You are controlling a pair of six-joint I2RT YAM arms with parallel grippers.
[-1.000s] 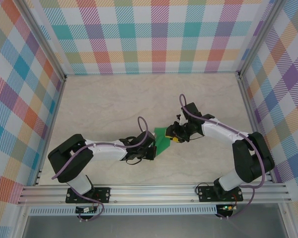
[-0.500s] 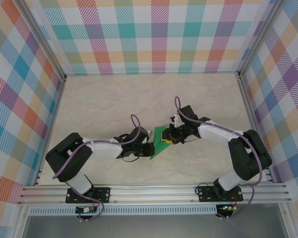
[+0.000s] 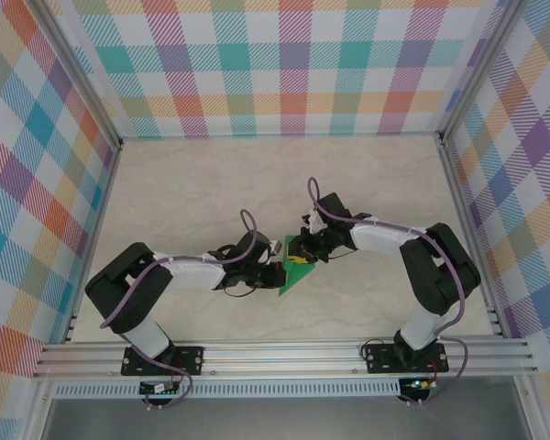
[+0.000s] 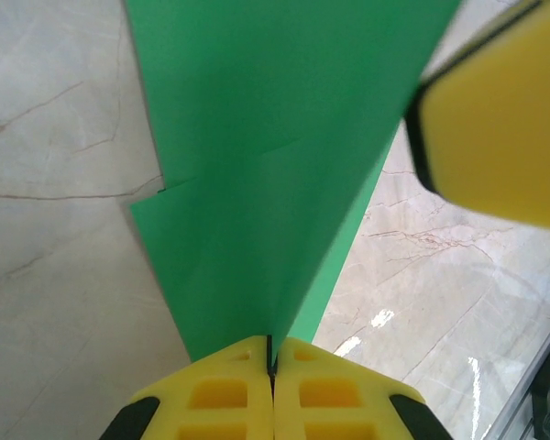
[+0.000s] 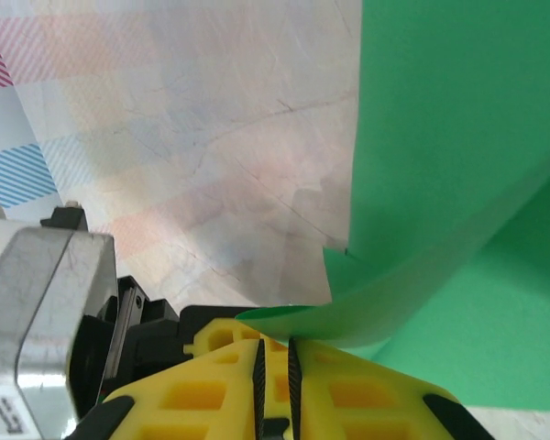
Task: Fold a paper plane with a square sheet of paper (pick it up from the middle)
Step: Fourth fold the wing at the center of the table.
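Mid-table, left gripper [image 4: 272, 367] clamps green paper's [image 4: 266, 165] tip; right gripper [image 5: 273, 353] sits nearly closed at its curled edge, a grip I can't confirm; bare table [image 3: 192, 192] all around.

Green folded paper [image 4: 257, 183], yellow left tool [image 4: 272, 356], beige marbled table [image 3: 192, 183], plaid walls [image 3: 293, 73].

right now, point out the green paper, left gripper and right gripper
green paper [image 4: 275, 137], left wrist view, middle of its flat face
left gripper [image 4: 272, 356], left wrist view, seam between its yellow pads
right gripper [image 5: 275, 353], right wrist view, gap between its yellow pads
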